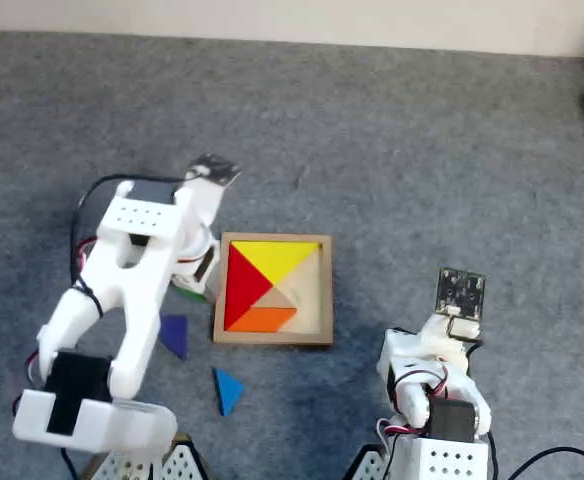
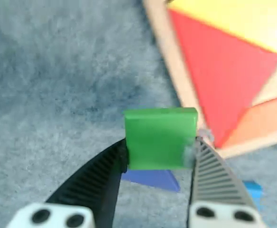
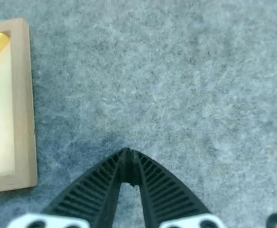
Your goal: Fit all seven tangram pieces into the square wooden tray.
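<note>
Tangram work sits half finished on the grey-covered desk (image 1: pixel 392 150). The square wooden tray (image 1: pixel 272 239) lies near the middle, between the two arms. Inside it, a yellow triangle (image 1: pixel 272 258) fills the far part, a red triangle (image 1: pixel 242 285) lies along the side nearest the left arm, and an orange piece (image 1: pixel 265 318) sits in the near corner of that side. A small tan triangle lies between them, and the rest of the tray floor is bare wood.

The left gripper (image 2: pixel 161 145) hangs just outside the tray's rim, on the side where the red triangle lies. Its jaws are parted just as wide as a green square piece (image 2: pixel 160 137) and pinch it from both sides, with the piece's flat face turned up to the wrist camera. Whether the green piece touches the desk cannot be told.

A dark blue piece (image 1: pixel 174 335) lies on the desk beside the tray's near left corner, partly under the left arm in the high view. A lighter blue triangle (image 1: pixel 227 390) lies closer to the arm bases, apart from the tray.

The right gripper (image 3: pixel 129 159) is over bare desk on the tray's other side, near the rim (image 3: pixel 22 95). Its jaws are pressed together at the tips with nothing between them.
</note>
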### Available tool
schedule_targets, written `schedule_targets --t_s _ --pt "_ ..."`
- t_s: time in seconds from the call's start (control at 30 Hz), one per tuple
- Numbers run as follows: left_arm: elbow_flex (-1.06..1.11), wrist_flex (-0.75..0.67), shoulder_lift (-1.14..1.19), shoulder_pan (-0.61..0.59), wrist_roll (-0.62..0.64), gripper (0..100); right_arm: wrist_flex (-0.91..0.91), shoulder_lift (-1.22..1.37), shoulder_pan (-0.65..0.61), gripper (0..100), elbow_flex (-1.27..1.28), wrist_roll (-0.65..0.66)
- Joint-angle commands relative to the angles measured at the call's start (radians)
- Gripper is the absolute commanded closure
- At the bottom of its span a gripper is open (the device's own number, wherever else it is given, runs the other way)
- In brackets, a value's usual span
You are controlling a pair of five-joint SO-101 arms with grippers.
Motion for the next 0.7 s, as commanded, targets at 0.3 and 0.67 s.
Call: schedule_targets --t_s 0.3,0.67 --pt "-0.134 -0.041 -0.054 0.344 0.196 88 0.007 -0.013 0.013 99.0 0.125 -0.002" --pt "-0.280 -0.064 0.162 0.443 0.143 88 0.007 -0.013 0.013 99.0 0.125 -0.002"
